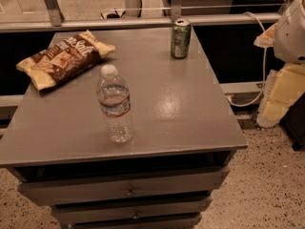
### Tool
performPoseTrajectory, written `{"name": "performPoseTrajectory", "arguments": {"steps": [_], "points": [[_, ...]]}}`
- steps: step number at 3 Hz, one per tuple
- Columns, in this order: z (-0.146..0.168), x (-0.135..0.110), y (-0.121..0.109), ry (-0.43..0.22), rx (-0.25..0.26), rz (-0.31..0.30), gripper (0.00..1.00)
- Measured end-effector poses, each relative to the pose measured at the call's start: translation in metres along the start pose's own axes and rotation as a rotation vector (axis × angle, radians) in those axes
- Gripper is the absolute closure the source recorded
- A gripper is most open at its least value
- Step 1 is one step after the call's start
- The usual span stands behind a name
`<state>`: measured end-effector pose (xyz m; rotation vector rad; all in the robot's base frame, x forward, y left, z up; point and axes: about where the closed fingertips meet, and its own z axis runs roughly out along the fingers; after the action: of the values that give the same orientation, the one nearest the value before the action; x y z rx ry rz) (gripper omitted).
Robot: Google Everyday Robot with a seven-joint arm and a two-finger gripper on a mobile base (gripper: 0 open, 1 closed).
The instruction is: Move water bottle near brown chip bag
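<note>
Bottle point(114, 104) stands upright near the front middle of the table point(190, 109), clear, ribbed and white-capped. It looks light and thin-walled, likely to dent or slip under a hard squeeze, and tall enough to tip. The labelled midsection seems the best place to take hold. The bag point(64, 58) lies flat at ten o'clock, well apart, with bare tabletop between. The can point(180, 38) stands at one o'clock, out of the path. The gripper point(291, 30) hangs at two o'clock, off the table; it is open.
</note>
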<state>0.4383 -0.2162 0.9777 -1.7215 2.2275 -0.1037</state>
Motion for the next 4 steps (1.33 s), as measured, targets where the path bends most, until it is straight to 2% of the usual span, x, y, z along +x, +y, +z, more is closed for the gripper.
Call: {"name": "performPoseTrajectory", "arguments": {"steps": [1, 2, 3, 4], "points": [[0.000, 0.000, 0.000, 0.000, 0.000, 0.000, 0.00], [0.027, -0.021, 0.000, -0.122, -0.032, -0.002, 0.00], [0.061, -0.043, -0.003, -0.316, -0.084, 0.023, 0.00], [0.100, -0.093, 0.005, -0.621, -0.171, 0.039, 0.00]]}}
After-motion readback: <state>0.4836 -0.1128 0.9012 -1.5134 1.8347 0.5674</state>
